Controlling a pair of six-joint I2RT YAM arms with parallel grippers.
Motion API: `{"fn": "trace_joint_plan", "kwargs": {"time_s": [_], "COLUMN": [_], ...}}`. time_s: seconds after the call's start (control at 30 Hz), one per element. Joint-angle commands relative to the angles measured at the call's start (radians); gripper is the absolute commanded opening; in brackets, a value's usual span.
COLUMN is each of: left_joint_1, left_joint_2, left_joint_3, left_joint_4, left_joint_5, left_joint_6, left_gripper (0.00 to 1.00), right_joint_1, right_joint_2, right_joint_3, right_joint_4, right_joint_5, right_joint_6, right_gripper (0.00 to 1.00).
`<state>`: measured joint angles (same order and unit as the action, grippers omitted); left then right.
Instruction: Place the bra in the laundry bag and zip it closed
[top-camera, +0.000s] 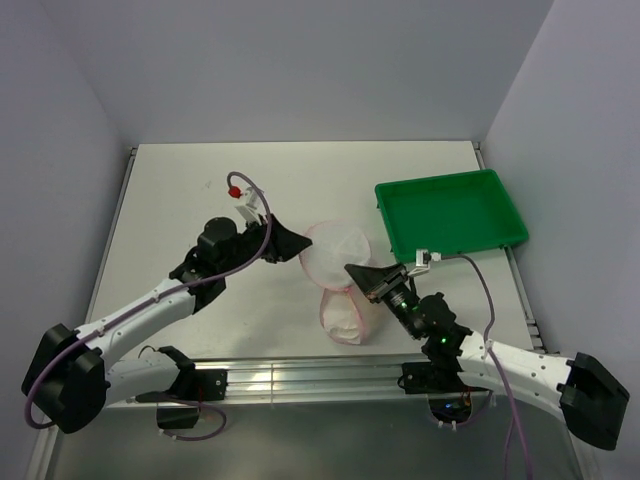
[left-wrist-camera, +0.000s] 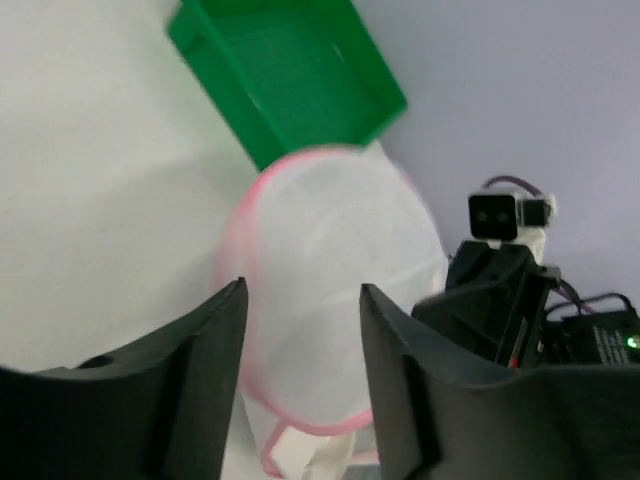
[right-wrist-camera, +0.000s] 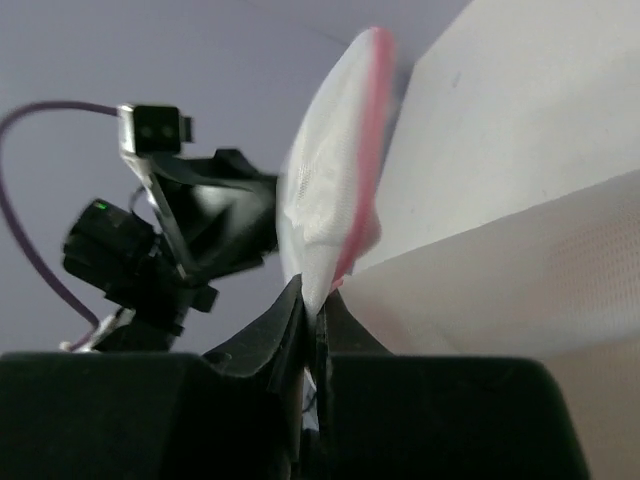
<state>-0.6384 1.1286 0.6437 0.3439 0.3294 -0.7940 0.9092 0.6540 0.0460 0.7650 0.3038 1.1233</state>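
Laundry bag (top-camera: 336, 252): mid-table between my two grippers. One rounded half stands up on edge with its pink rim showing, and the other half lies toward my bases.
Right gripper (top-camera: 350, 268): my fingers are pressed together on the bag's mesh edge beside the pink band, on its right side.
Left gripper (top-camera: 292, 245): my fingers are apart, just at the bag's left rim, gripping nothing.
Green tray (top-camera: 450, 215): behind and to the right, near my right gripper, apart from the bag.
Table (top-camera: 180, 200): white surface runs wide to the left and back, up to the walls.

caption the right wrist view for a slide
Right gripper pinching the rim of the laundry bag, left gripper facing it.
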Motion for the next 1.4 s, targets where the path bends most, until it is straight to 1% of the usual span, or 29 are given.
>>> {"fn": "trace_joint_plan", "kwargs": {"time_s": [0.0, 0.07, 0.1, 0.2, 0.23, 0.27, 0.3, 0.33, 0.37, 0.4, 0.47, 0.5, 0.53, 0.57, 0.6, 0.63, 0.67, 0.7, 0.77, 0.8, 0.83, 0.87, 0.9, 0.97, 1.0, 1.13, 1.2, 1.33, 1.37], "left_joint_1": [0.02, 0.019, 0.016, 0.013, 0.013, 0.013, 0.011, 0.009, 0.006, 0.005, -0.004, -0.01, -0.018, -0.039, -0.058, -0.078, -0.122, -0.147, -0.216, -0.233, -0.26, -0.27, -0.274, -0.274, -0.274, -0.274, -0.274, -0.271, -0.271], "left_joint_2": [-0.05, -0.107, -0.13, -0.28, -0.385, -0.441, -0.49, -0.58, -0.617, -0.645, -0.711, -0.728, -0.725, -0.716, -0.702, -0.655, -0.621, -0.545, -0.457, -0.373, -0.334, -0.295, -0.217, -0.141, -0.071, 0.062, 0.123, 0.203, 0.221], "left_joint_3": [0.028, -0.028, -0.05, -0.143, -0.182, -0.197, -0.216, -0.255, -0.277, -0.33, -0.396, -0.464, -0.493, -0.515, -0.542, -0.549, -0.549, -0.546, -0.526, -0.521, -0.516, -0.504, -0.501, -0.489, -0.487, -0.461, -0.438, -0.432, -0.437], "left_joint_4": [-0.022, -0.072, -0.095, -0.187, -0.251, -0.294, -0.334, -0.415, -0.448, -0.466, -0.445, -0.41, -0.372, -0.296, -0.261, -0.231, -0.203, -0.133, -0.074, 0.0, 0.039, 0.07, 0.123, 0.176, 0.241, 0.401, 0.432, 0.562, 0.622], "left_joint_5": [-0.153, -0.165, -0.173, -0.223, -0.26, -0.279, -0.292, -0.303, -0.296, -0.284, -0.222, -0.198, -0.167, -0.164, -0.171, -0.187, -0.22, -0.237, -0.298, -0.312, -0.323, -0.372, -0.392, -0.424, -0.45, -0.48, -0.501, -0.454, -0.449], "left_joint_6": [0.042, 0.018, 0.012, -0.013, -0.02, -0.027, -0.036, -0.069, -0.095, -0.123, -0.221, -0.284, -0.309, -0.329, -0.339, -0.349, -0.35, -0.349, -0.347, -0.341, -0.335, -0.329, -0.317, -0.31, -0.301, -0.248, -0.225, -0.214, -0.215], "left_gripper": [0.59, 0.8, 0.88, 0.91, 0.91, 0.89, 0.79, 0.73, 0.69, 0.61, 0.54, 0.47, 0.45, 0.44, 0.45, 0.47, 0.51, 0.54, 0.59, 0.61, 0.61, 0.63, 0.63, 0.64, 0.64, 0.66, 0.67, 0.68, 0.68], "right_joint_1": [0.031, 0.031, 0.031, 0.03, 0.031, 0.031, 0.031, 0.031, 0.031, 0.031, 0.031, 0.031, 0.031, 0.031, 0.031, 0.031, 0.031, 0.031, 0.031, 0.031, 0.031, 0.031, 0.031, 0.031, 0.031, 0.031, 0.03, 0.026, 0.026], "right_joint_2": [0.093, 0.152, 0.17, 0.228, 0.233, 0.236, 0.236, 0.23, 0.226, 0.222, 0.207, 0.203, 0.199, 0.194, 0.191, 0.187, 0.187, 0.185, 0.177, 0.171, 0.168, 0.165, 0.161, 0.153, 0.144, 0.124, 0.113, 0.093, 0.091], "right_joint_3": [-0.057, -0.022, 0.0, 0.049, 0.06, 0.071, 0.089, 0.097, 0.103, 0.107, 0.107, 0.107, 0.11, 0.115, 0.115, 0.117, 0.115, 0.114, 0.111, 0.107, 0.101, 0.092, 0.091, 0.083, 0.081, 0.072, 0.063, 0.043, 0.041], "right_joint_4": [0.017, 0.072, 0.083, 0.131, 0.128, 0.114, 0.105, 0.097, 0.096, 0.091, 0.085, 0.08, 0.068, 0.062, 0.057, 0.056, 0.056, 0.057, 0.05, 0.053, 0.062, 0.063, 0.065, 0.068, 0.066, 0.06, 0.066, 0.065, 0.065], "right_joint_5": [0.047, 0.037, 0.026, 0.009, 0.017, 0.04, 0.05, 0.058, 0.064, 0.069, 0.075, 0.08, 0.081, 0.078, 0.078, 0.078, 0.077, 0.074, 0.07, 0.069, 0.067, 0.067, 0.066, 0.057, 0.051, 0.029, 0.023, 0.018, 0.014], "right_joint_6": [0.032, 0.033, 0.033, 0.041, 0.044, 0.041, 0.04, 0.035, 0.03, 0.029, 0.03, 0.032, 0.03, 0.027, 0.027, 0.026, 0.026, 0.024, 0.024, 0.026, 0.029, 0.032, 0.036, 0.036, 0.033, 0.032, 0.038, 0.047, 0.05], "right_gripper": [0.0, 0.0, 0.0, 0.0, 0.0, 0.0, 0.0, 0.0, 0.0, 0.0, 0.0, 0.0, 0.0, 0.0, 0.0, 0.0, 0.0, 0.0, 0.0, 0.0, 0.0, 0.0, 0.0, 0.0, 0.0, 0.0, 0.0, 0.0, 0.0]}}
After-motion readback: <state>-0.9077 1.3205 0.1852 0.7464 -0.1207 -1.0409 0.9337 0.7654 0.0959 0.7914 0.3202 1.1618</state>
